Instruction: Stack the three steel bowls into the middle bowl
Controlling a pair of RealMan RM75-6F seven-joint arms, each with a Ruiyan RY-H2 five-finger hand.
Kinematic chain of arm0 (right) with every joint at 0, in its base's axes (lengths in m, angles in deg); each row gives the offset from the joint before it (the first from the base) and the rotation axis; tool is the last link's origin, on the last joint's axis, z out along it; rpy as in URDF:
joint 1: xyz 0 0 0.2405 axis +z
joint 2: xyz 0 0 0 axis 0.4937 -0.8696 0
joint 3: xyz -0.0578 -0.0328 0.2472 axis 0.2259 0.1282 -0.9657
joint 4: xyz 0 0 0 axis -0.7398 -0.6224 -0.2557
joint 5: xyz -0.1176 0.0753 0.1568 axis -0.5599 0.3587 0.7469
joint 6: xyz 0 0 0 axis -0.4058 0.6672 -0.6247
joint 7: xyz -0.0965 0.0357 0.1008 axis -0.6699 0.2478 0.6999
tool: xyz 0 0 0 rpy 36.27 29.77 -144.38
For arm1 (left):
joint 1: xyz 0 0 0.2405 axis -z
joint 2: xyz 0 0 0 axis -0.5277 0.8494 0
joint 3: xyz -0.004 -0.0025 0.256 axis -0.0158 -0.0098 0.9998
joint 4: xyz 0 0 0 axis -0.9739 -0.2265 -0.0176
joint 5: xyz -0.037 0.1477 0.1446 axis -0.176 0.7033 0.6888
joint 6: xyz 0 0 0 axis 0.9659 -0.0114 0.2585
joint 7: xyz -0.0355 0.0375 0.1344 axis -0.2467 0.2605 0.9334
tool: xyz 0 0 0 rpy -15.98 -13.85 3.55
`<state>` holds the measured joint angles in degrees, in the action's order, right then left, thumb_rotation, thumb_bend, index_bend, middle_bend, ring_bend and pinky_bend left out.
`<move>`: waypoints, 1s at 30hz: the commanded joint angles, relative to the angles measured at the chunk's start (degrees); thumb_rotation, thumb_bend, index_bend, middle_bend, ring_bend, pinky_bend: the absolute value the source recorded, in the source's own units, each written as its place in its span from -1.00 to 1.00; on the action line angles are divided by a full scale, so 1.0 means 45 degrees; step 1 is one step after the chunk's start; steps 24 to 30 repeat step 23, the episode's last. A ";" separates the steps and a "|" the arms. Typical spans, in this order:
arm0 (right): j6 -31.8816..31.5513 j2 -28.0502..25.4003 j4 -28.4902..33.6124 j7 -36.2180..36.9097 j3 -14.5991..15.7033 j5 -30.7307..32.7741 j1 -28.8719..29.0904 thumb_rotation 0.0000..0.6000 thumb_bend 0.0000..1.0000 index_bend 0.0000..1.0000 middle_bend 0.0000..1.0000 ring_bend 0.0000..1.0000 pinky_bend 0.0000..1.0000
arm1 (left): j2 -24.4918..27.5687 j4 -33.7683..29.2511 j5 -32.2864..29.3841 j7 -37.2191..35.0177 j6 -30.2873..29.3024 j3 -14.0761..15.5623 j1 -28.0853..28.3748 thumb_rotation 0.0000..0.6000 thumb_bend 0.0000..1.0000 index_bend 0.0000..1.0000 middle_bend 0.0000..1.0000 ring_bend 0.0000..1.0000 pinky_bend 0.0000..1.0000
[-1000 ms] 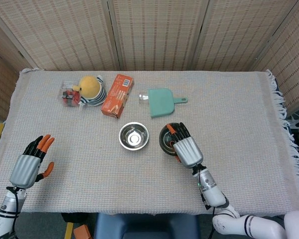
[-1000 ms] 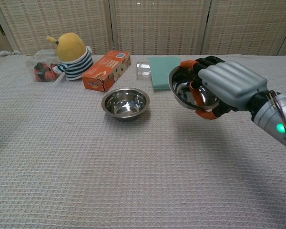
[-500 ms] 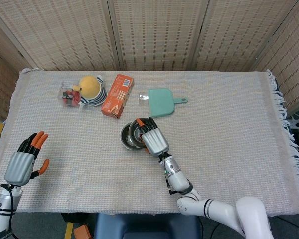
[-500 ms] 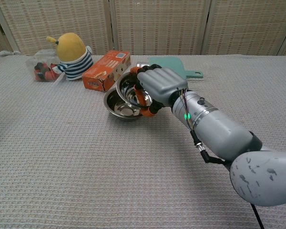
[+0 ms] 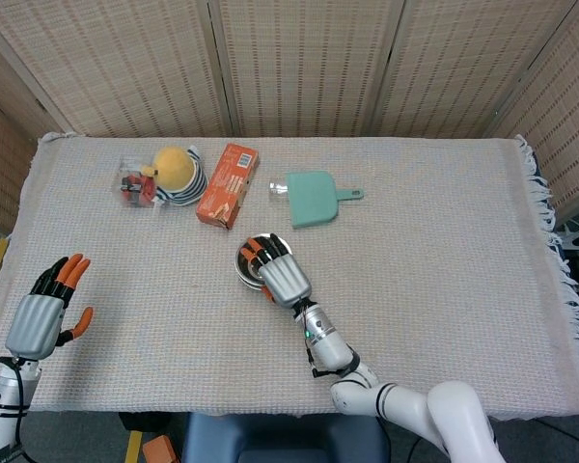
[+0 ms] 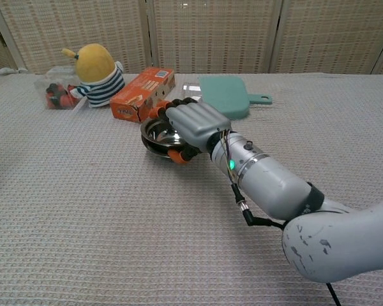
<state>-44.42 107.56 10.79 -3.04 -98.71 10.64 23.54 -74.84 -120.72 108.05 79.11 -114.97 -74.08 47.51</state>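
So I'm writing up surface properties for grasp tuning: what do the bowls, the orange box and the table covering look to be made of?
Bowls, under the right hand: polished steel, going by the mirror-like reflections inside. Orange box: apparently printed cardboard, matte with crisp folded edges. Table covering: woven fabric with a waffle texture, fringed at the far-right edge in the head view.

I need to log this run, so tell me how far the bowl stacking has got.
Done: cannot confirm; only one stack of steel bowls shows at mid-table, and how many are nested in it is hidden. In hand: nothing; the right hand has opened at a bowl's rim, having set it into the middle bowl. The left hand hangs open, holding nothing. Left: pull the opened right hand away. No separate bowl is in view.
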 commanded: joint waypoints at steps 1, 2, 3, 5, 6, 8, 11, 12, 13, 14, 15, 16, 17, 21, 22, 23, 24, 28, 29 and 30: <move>-0.0459 -0.1829 0.3243 -0.1431 0.0547 0.0242 -0.1022 1.00 -0.58 -1.00 -1.00 -1.00 -1.00 | 0.0004 -0.0038 0.0044 0.0065 -0.0022 -0.0004 -0.0017 1.00 -0.12 -1.00 -1.00 -1.00 -0.72; -0.0758 -0.2459 0.4239 -0.1900 0.0721 0.0234 -0.1360 1.00 -0.60 -1.00 -1.00 -1.00 -1.00 | 0.0007 -0.0066 0.0082 0.0123 -0.0040 0.0006 -0.0028 1.00 -0.12 -1.00 -1.00 -1.00 -0.72; -0.0983 -0.2984 0.5038 -0.2289 0.0862 0.0247 -0.1633 1.00 -0.64 -1.00 -1.00 -1.00 -1.00 | 0.0013 -0.0096 0.0112 0.0177 -0.0055 0.0014 -0.0037 1.00 -0.12 -1.00 -1.00 -1.00 -0.72; -0.1580 -0.4329 0.7099 -0.3172 0.1132 0.0420 -0.2355 1.00 -0.71 -1.00 -1.00 -1.00 -1.00 | 0.0036 -0.0186 0.0173 0.0358 -0.0079 0.0048 -0.0070 1.00 -0.12 -1.00 -1.00 -1.00 -0.72; -0.1858 -0.4980 0.8037 -0.3505 0.1278 0.0511 -0.2709 1.00 -0.74 -1.00 -1.00 -1.00 -1.00 | 0.0061 -0.0251 0.0178 0.0460 -0.0062 0.0066 -0.0085 1.00 -0.11 -1.00 -1.00 -1.00 -0.72; -0.2669 -0.6677 1.0125 -0.4244 0.1777 0.0655 -0.3675 1.00 -0.77 -1.00 -1.00 -1.00 -1.00 | 0.0188 -0.0507 0.0167 0.0681 0.0010 0.0127 -0.0135 1.00 -0.11 -1.00 -1.00 -1.00 -0.72; -0.4341 -0.9226 1.2376 -0.4559 0.3058 0.0384 -0.5505 1.00 -0.79 -1.00 -1.00 -1.00 -1.00 | 0.0598 -0.1174 0.0067 0.1038 0.0205 0.0296 -0.0283 1.00 -0.12 -1.00 -1.00 -1.00 -0.71; -0.5026 -0.9841 1.2626 -0.4404 0.3504 0.0125 -0.6138 1.00 -0.79 -1.00 -1.00 -1.00 -1.00 | 0.0752 -0.1408 0.0050 0.1181 0.0263 0.0361 -0.0331 1.00 -0.12 -1.00 -1.00 -1.00 -0.71; -0.5765 -1.0349 1.2640 -0.4174 0.3930 -0.0164 -0.6783 1.00 -0.79 -1.00 -1.00 -1.00 -1.00 | 0.0903 -0.1642 0.0030 0.1348 0.0310 0.0421 -0.0382 1.00 -0.12 -1.00 -1.00 -1.00 -0.71; -0.6799 -1.0803 1.2363 -0.3694 0.4410 -0.0525 -0.7643 1.00 -0.79 -1.00 -1.00 -1.00 -1.00 | 0.1074 -0.1938 -0.0010 0.1588 0.0351 0.0481 -0.0451 1.00 -0.12 -1.00 -1.00 -1.00 -0.71; -0.7528 -1.0996 1.1974 -0.3222 0.4698 -0.0737 -0.8256 1.00 -0.79 -1.00 -1.00 -1.00 -1.00 | 0.1177 -0.2136 -0.0054 0.1823 0.0372 0.0513 -0.0504 1.00 -0.12 -1.00 -1.00 -1.00 -0.71; -0.8151 -1.1100 1.1449 -0.2668 0.4936 -0.0917 -0.8805 1.00 -0.79 -1.00 -1.00 -1.00 -1.00 | 0.1256 -0.2318 -0.0105 0.2093 0.0376 0.0533 -0.0559 1.00 -0.12 -1.00 -1.00 -1.00 -0.71; -0.8764 -1.1143 1.0652 -0.1835 0.5143 -0.0995 -0.9428 1.00 -0.79 -1.00 -1.00 -1.00 -1.00 | 0.1322 -0.2539 -0.0155 0.2471 0.0352 0.0558 -0.0636 1.00 -0.12 -1.00 -1.00 -1.00 -0.71; -0.8658 -1.1898 1.0114 -0.0016 0.5338 -0.0547 -1.0191 1.00 -0.79 -1.00 -1.00 -1.00 -1.00 | 0.1436 -0.3210 -0.0210 0.3243 0.0261 0.0598 -0.0816 1.00 -0.12 -1.00 -1.00 -1.00 -0.71; -0.8754 -1.2091 1.0218 0.0303 0.5198 -0.0570 -1.0233 1.00 -0.79 -1.00 -1.00 -1.00 -1.00 | 0.1424 -0.3271 -0.0173 0.3372 0.0165 0.0567 -0.0846 1.00 -0.12 -1.00 -1.00 -1.00 -0.71; -0.8859 -1.2252 1.0247 0.0414 0.5068 -0.0519 -1.0328 1.00 -0.79 -1.00 -1.00 -1.00 -1.00 | 0.1385 -0.3318 -0.0136 0.3552 0.0056 0.0526 -0.0881 1.00 -0.12 -1.00 -1.00 -1.00 -0.71; -0.8859 -1.2252 1.0247 0.0414 0.5068 -0.0519 -1.0328 1.00 -0.79 -1.00 -1.00 -1.00 -1.00 | 0.1385 -0.3318 -0.0136 0.3552 0.0056 0.0526 -0.0881 1.00 -0.12 -1.00 -1.00 -1.00 -0.71; -0.8859 -1.2252 1.0247 0.0414 0.5068 -0.0519 -1.0328 1.00 -0.79 -1.00 -1.00 -1.00 -1.00 | 0.1385 -0.3318 -0.0136 0.3552 0.0056 0.0526 -0.0881 1.00 -0.12 -1.00 -1.00 -1.00 -0.71; -0.8859 -1.2252 1.0247 0.0414 0.5068 -0.0519 -1.0328 1.00 -0.79 -1.00 -1.00 -1.00 -1.00 | 0.1385 -0.3318 -0.0136 0.3552 0.0056 0.0526 -0.0881 1.00 -0.12 -1.00 -1.00 -1.00 -0.71; -0.8859 -1.2252 1.0247 0.0414 0.5068 -0.0519 -1.0328 1.00 -0.79 -1.00 -1.00 -1.00 -1.00 | 0.1385 -0.3318 -0.0136 0.3552 0.0056 0.0526 -0.0881 1.00 -0.12 -1.00 -1.00 -1.00 -0.71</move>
